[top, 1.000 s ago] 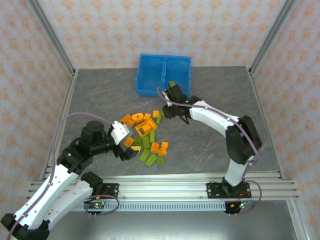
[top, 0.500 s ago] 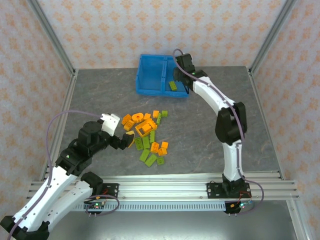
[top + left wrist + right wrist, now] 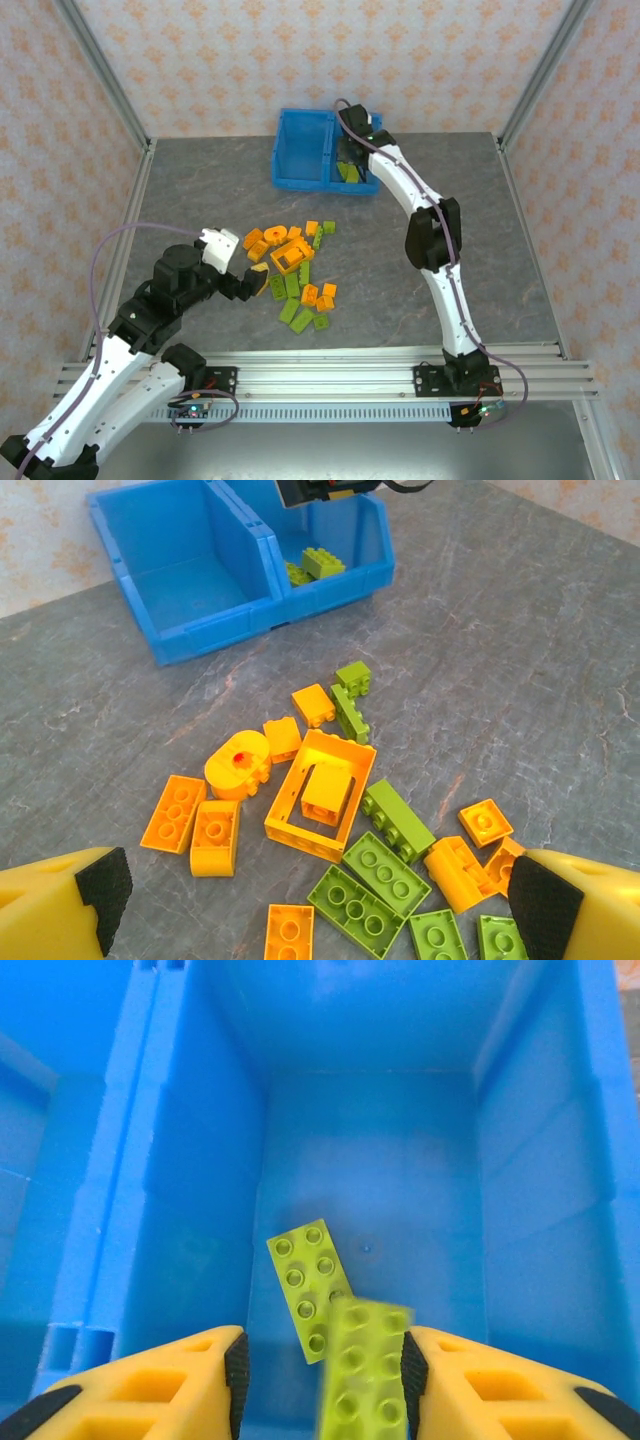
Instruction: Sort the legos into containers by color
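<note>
Orange and lime green legos lie in a loose pile [image 3: 295,275] mid-table, around a hollow orange square piece [image 3: 300,832] with a small orange brick [image 3: 328,790] inside it. My left gripper [image 3: 325,900] hangs open above the pile's near side, its pads far apart. The blue containers [image 3: 285,160] stand at the back. My right gripper [image 3: 325,1370] is open over the right compartment [image 3: 420,1210]. One green brick [image 3: 303,1285] lies on that compartment's floor. Another green brick [image 3: 365,1370] is blurred between my pads, against the right pad [image 3: 413,1375] with a gap on its left.
The left compartment [image 3: 180,575] holds nothing that I can see. Bare grey table surrounds the pile. Metal frame posts and patterned walls close in the sides and back. The right arm [image 3: 430,230] stretches across the table's right half.
My right arm swung from beside the pile to above the right compartment with a green brick, and its jaws have parted. The left gripper drew back slightly toward the pile's left.
</note>
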`<state>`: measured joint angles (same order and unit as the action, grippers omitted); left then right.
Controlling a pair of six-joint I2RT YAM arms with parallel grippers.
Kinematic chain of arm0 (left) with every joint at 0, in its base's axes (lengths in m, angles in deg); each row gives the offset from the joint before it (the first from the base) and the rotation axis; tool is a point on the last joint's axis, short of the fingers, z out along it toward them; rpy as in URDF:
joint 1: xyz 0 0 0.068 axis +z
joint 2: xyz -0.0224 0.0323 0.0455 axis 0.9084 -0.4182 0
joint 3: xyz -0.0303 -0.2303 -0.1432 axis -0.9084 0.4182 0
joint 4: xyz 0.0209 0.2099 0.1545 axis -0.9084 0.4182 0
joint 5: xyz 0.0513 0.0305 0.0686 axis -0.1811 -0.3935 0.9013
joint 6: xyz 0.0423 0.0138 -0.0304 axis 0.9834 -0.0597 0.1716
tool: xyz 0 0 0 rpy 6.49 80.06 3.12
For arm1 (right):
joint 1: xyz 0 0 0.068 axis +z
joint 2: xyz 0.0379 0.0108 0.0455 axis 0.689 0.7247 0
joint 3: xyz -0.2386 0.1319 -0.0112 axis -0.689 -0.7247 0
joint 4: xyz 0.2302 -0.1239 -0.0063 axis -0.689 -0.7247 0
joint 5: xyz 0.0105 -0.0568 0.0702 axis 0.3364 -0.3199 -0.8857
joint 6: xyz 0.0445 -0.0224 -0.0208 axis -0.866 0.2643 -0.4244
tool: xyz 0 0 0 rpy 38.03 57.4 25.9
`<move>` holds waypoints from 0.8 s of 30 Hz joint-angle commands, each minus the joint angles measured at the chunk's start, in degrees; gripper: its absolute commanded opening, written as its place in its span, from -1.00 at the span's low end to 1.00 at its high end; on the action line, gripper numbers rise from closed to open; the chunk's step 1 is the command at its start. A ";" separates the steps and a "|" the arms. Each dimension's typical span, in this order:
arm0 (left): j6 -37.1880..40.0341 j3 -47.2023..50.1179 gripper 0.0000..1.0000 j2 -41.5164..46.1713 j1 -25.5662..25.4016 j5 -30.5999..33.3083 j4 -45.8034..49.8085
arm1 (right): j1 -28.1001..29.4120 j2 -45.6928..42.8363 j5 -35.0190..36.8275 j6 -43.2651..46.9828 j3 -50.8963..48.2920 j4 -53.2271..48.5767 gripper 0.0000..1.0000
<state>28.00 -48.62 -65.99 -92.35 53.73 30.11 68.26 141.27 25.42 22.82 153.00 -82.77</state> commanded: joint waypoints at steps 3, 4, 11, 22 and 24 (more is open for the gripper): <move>1.48 -0.63 0.99 0.27 -0.26 -1.35 -0.33 | 0.32 -9.65 -1.39 0.55 -3.41 -3.96 -0.09; 1.53 -0.64 0.99 0.34 -0.22 -1.46 -0.05 | 0.46 -12.25 -2.46 0.39 -7.00 -3.12 -0.09; 3.72 -0.81 0.99 0.03 -0.23 -4.25 0.82 | 4.62 -35.84 -9.16 -2.88 -43.72 10.81 -0.03; 4.74 -0.51 0.99 -0.69 -0.25 -3.98 1.03 | 9.72 -30.81 -9.90 -19.62 -50.50 14.13 0.24; 4.94 -0.55 0.99 -0.56 -0.24 -3.85 1.01 | 10.37 -27.53 -9.88 -20.17 -48.00 13.05 0.28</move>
<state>31.78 -48.62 -66.73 -92.35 50.37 30.57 77.55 110.06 15.26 7.23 101.51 -69.63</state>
